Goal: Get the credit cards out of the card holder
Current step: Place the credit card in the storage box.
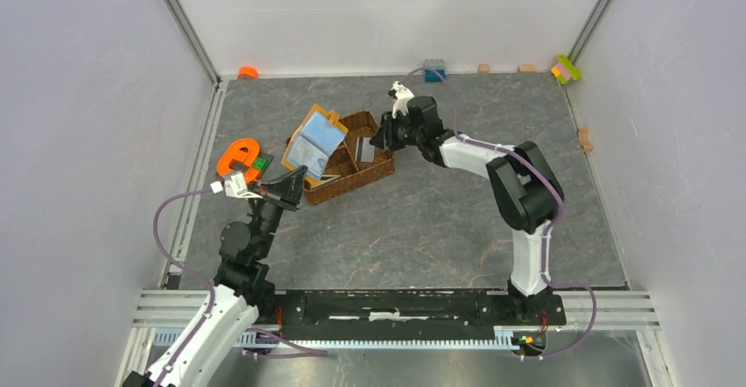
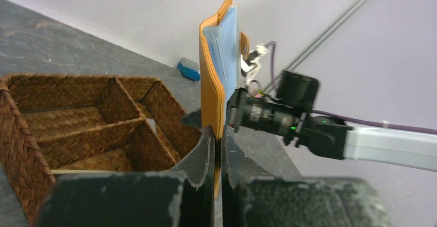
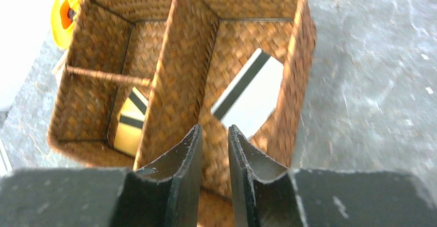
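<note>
The orange-tan card holder (image 1: 315, 139) hangs unfolded above the table, its pale blue lining (image 2: 229, 41) showing. My left gripper (image 2: 217, 134) is shut on the holder's lower edge (image 2: 211, 87) and holds it upright. My right gripper (image 3: 214, 131) is open with nothing between its fingers, just above the brown woven tray (image 1: 376, 169). A white credit card (image 3: 252, 93) with a black stripe lies in the tray's right compartment. A beige credit card (image 3: 129, 125) lies in a small left compartment. Whether cards sit inside the holder is hidden.
An orange e-shaped toy (image 1: 237, 156) and a green brick (image 1: 256, 172) lie left of the tray. A blue brick (image 1: 434, 70), small tan blocks and a multicoloured brick (image 1: 566, 69) sit along the back wall. White walls close in on both sides.
</note>
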